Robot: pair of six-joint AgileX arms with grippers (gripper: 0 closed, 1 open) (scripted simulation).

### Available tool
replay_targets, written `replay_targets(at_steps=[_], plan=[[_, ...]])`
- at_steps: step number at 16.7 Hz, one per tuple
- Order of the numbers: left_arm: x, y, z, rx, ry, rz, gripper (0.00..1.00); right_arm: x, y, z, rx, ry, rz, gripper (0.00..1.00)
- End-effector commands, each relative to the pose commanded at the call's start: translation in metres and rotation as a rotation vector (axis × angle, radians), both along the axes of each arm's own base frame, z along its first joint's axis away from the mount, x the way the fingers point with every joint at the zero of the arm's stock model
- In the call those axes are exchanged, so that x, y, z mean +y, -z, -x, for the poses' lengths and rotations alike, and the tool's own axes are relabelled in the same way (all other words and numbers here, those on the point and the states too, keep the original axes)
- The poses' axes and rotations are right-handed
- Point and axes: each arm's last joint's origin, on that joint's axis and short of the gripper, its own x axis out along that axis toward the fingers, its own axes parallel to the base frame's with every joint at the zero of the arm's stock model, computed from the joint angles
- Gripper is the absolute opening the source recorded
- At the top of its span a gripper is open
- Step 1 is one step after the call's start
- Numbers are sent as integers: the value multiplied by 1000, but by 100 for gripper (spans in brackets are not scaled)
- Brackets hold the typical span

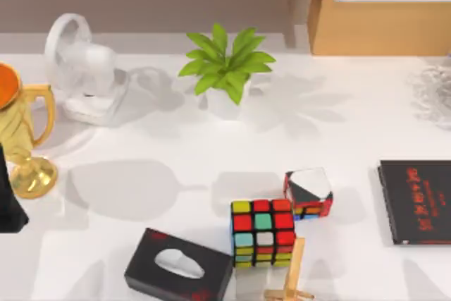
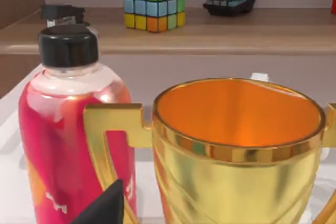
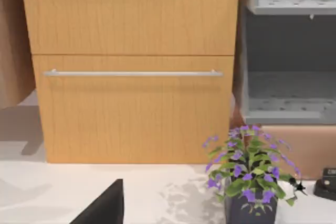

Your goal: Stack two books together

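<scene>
A thin black book with red lettering (image 1: 416, 202) lies flat at the table's right edge, partly cut off by the top view's border. My left arm (image 1: 8, 199) is a dark shape parked at the far left edge, beside a gold trophy. In the left wrist view one black finger (image 2: 105, 207) shows in front of the trophy and a red bottle. The right wrist view has one black finger (image 3: 102, 205) over the white table, facing a wooden cabinet.
A black tissue box (image 1: 179, 267), a colour cube (image 1: 262, 232), a smaller tilted cube (image 1: 309, 192) and a wooden piece (image 1: 292, 276) crowd the front middle. A plant (image 1: 224, 68), white fan (image 1: 83, 68), gold trophy (image 1: 28, 139) and red bottle (image 2: 68, 129) stand behind and to the left.
</scene>
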Motion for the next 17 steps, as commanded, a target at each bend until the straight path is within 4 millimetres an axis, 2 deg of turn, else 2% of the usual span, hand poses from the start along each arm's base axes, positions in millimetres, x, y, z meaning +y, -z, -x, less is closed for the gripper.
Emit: replay_targets(at_steps=[3, 5, 8, 10, 12, 14, 17], plan=[[0, 0, 0, 0, 0, 0, 100, 0, -3, 0, -6, 0, 0, 100], [0, 0, 0, 0, 0, 0, 100, -2, -19, -1, -32, 2, 3, 100], [0, 0, 0, 0, 0, 0, 100, -6, -61, -7, -83, 5, 13, 100], [0, 0, 0, 0, 0, 0, 100, -11, -95, -20, -102, 6, 22, 100], [0, 0, 0, 0, 0, 0, 100, -19, -125, -45, -94, 8, 29, 100], [0, 0, 0, 0, 0, 0, 100, -32, -147, -84, -62, 8, 30, 100], [0, 0, 0, 0, 0, 0, 100, -61, -157, -156, 6, 9, 18, 100]])
